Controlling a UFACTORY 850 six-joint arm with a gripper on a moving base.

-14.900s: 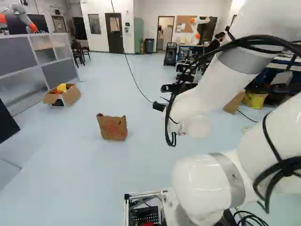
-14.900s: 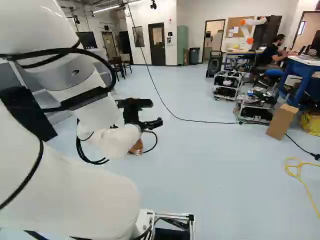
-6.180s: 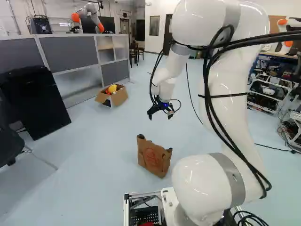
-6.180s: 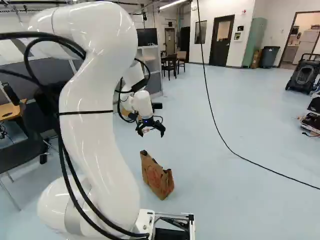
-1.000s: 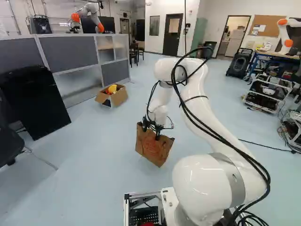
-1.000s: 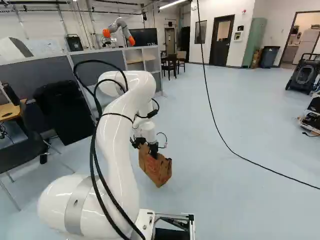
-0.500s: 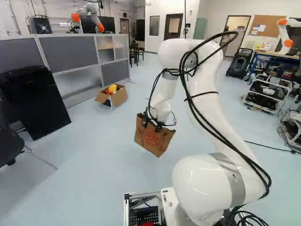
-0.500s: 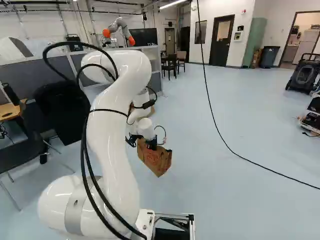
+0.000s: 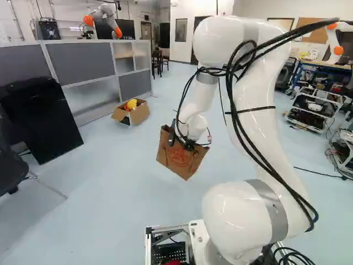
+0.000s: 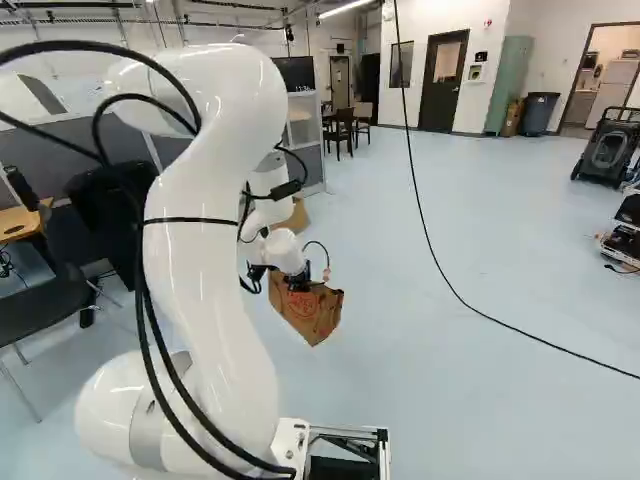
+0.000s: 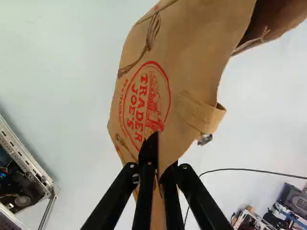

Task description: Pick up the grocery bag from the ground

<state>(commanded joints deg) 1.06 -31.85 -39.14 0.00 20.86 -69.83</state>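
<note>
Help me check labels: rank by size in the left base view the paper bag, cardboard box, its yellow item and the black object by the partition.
1. Black object
2. Paper bag
3. Cardboard box
4. Yellow item

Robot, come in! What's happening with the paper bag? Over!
Gripper shut on paper grocery bag. Bag tilted, looks off the floor. Cardboard box stands beyond, apart from bag. Nothing seen in its way.

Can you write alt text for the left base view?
A brown paper grocery bag hangs tilted from the black gripper of a white robot arm above a pale floor; an open cardboard box stands by a grey partition.
</note>
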